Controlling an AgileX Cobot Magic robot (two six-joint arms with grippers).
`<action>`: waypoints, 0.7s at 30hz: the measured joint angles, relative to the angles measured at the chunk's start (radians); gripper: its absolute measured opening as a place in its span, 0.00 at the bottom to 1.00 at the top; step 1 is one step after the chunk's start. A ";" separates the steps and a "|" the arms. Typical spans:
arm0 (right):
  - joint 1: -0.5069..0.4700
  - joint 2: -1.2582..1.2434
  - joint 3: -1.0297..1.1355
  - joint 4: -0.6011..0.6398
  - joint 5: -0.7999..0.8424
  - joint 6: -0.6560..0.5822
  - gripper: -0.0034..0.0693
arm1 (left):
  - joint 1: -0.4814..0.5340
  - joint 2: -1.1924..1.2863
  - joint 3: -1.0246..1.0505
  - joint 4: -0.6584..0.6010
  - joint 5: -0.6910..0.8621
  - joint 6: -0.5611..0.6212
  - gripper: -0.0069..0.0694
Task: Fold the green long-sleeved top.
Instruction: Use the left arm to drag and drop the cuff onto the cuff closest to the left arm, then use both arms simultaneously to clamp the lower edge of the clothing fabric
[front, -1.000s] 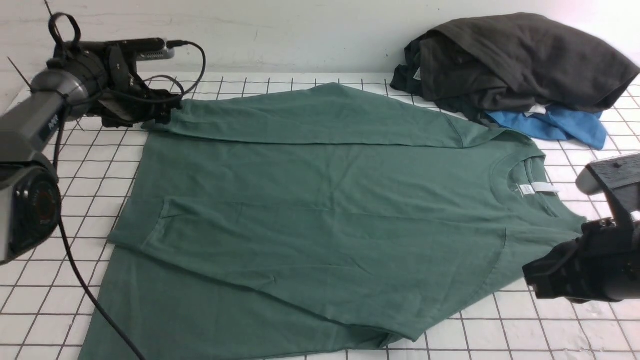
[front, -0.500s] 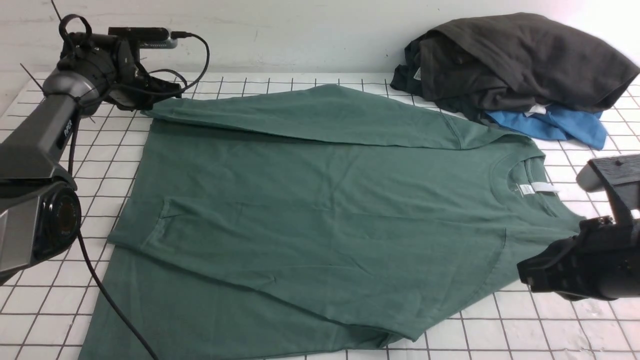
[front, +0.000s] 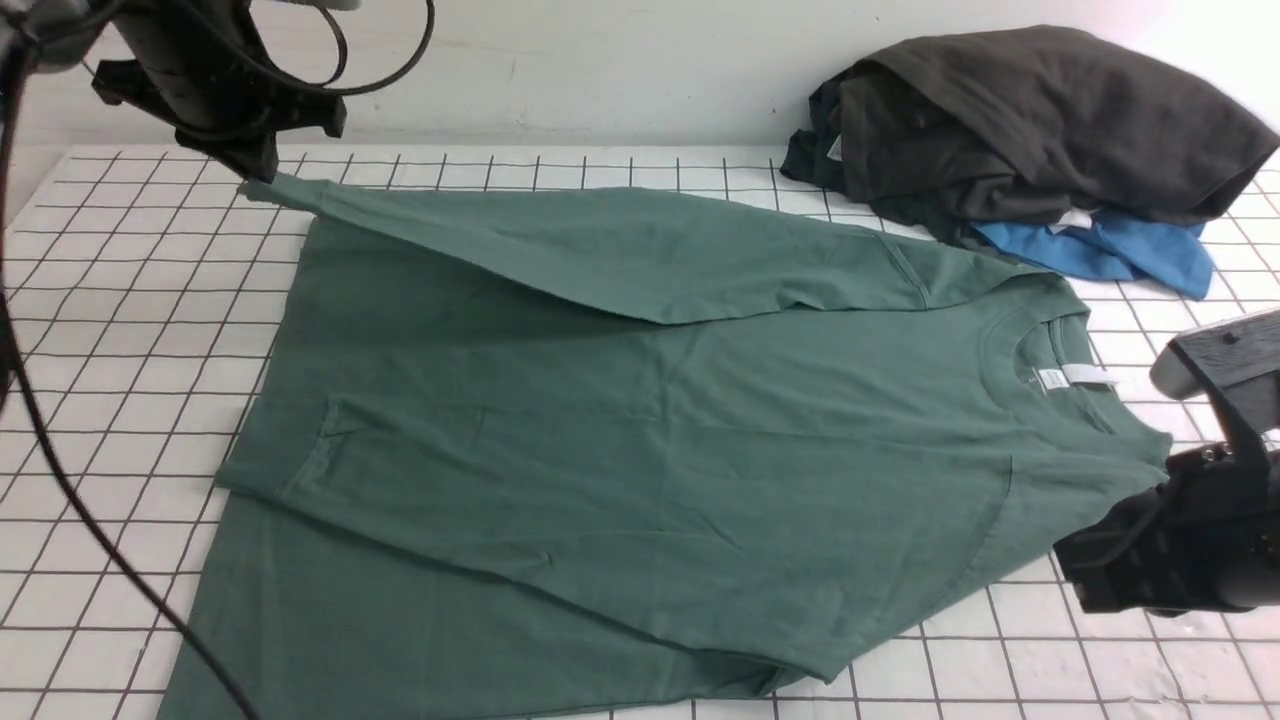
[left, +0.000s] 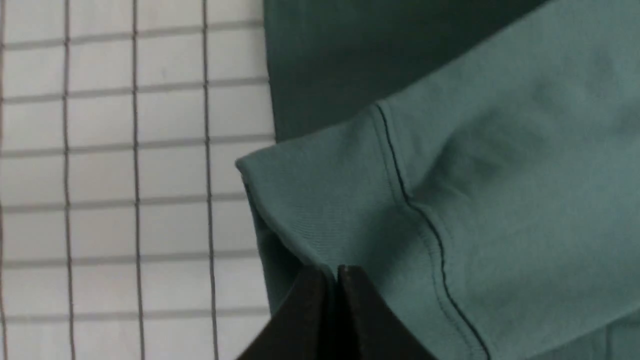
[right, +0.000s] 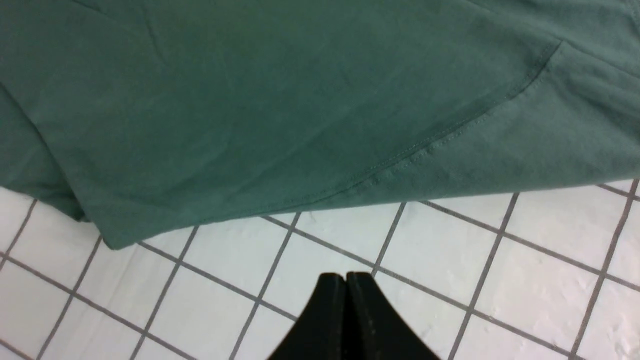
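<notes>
Green long-sleeved cotton top (front: 600, 450) is lying across the white grid-lined counter (front: 130, 400), its far sleeve being folded; the black left claw (front: 258, 172) is clamping that cuff, the black right claw (right: 346, 276) is waiting closed. Next move seems to be needing a smooth lay-down.

A pale wall (front: 640, 70), off-white with faint scuffs and thin streaks, runs across the back. In front of it, meeting its base, the white bench (front: 130, 350) is covered with a grid of dark lines crossing into squares. The light is bright and even, leaving the wall's right side nearly pure white.
</notes>
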 joint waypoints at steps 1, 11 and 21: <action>0.000 0.000 0.000 -0.001 0.002 0.000 0.03 | -0.001 -0.061 0.119 -0.001 -0.001 -0.008 0.09; 0.000 0.000 0.000 0.054 -0.051 -0.009 0.03 | -0.001 -0.152 0.624 0.088 -0.191 -0.093 0.22; 0.000 0.000 0.000 0.165 -0.007 -0.232 0.03 | -0.113 -0.315 0.732 0.094 -0.102 -0.007 0.78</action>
